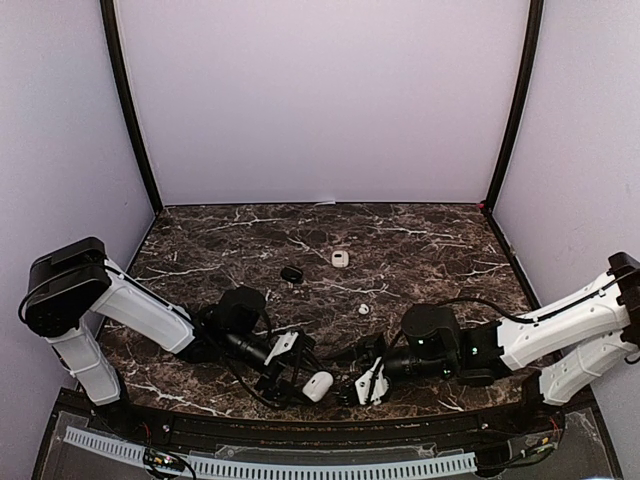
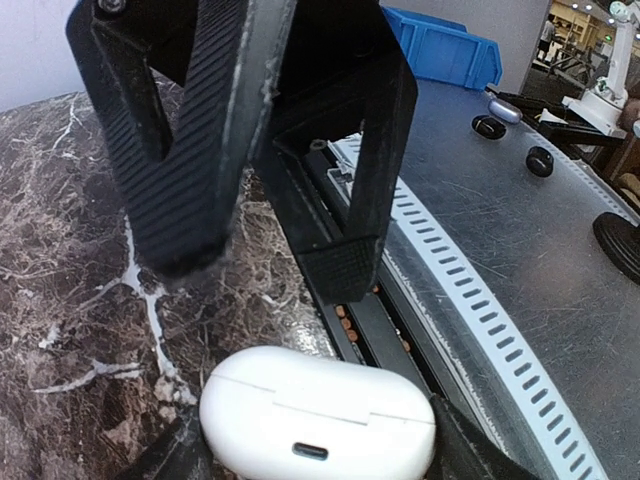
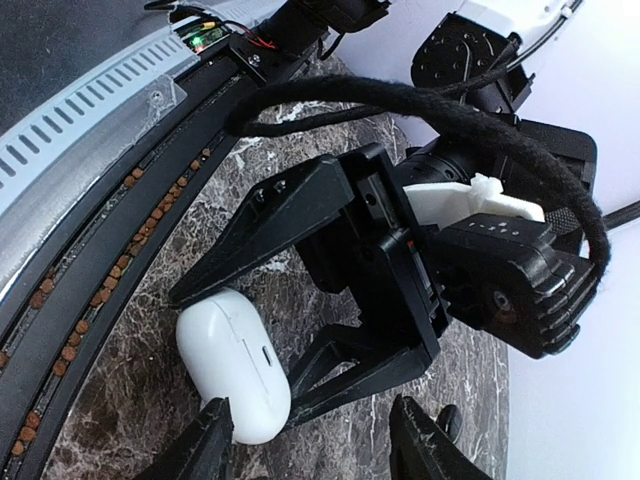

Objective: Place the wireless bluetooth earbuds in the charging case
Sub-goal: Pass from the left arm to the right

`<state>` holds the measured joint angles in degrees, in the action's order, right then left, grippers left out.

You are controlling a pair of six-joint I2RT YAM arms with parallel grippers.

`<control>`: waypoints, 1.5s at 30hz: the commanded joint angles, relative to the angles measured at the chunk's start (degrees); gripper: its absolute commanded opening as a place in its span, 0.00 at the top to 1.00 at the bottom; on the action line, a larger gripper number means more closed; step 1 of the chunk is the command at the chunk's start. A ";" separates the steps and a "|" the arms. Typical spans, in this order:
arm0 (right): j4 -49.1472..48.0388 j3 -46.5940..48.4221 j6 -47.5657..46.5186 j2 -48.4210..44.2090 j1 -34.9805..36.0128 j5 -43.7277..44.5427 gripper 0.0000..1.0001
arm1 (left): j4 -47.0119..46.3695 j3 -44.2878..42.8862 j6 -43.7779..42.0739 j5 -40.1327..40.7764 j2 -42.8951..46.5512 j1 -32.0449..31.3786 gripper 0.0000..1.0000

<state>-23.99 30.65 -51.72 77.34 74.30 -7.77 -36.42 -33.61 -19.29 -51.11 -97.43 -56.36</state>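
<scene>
2 pincers meet at the table's (image 1: 420,250) near edge: left pincer (image 3: 240,348) seemingly clamped across the white case (image 2: 318,420), right pincer (image 1: 368,384) gaping empty and nearer the tiny earbud (image 1: 364,309) farther out.

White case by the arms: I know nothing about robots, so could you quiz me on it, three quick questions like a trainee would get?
1. True or false: the case has its lid open.
2. Fill in: the right fingers are ___ (open or shut) and hold nothing.
3. Which fingers sit on either side of the case? A) left fingers B) right fingers C) neither

Key: 1 false, the lid is closed; 2 open; 3 A.
</scene>
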 commanded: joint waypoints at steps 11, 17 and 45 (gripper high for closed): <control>-1.97 -1.83 -14.81 0.97 1.93 3.63 0.44 | -1.06 0.00 0.99 -2.46 2.86 0.37 0.61; -6.46 -1.57 -15.75 4.25 3.58 7.77 0.45 | -5.36 0.92 3.64 -3.40 2.61 0.37 0.61; -15.66 -2.19 -15.99 8.50 4.44 10.06 0.66 | -13.96 2.73 9.72 -5.21 1.63 0.68 0.62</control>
<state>-36.53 28.62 -67.85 85.03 78.08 2.24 -48.40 -31.51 -10.26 -55.09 -96.51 -56.03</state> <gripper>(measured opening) 0.375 0.688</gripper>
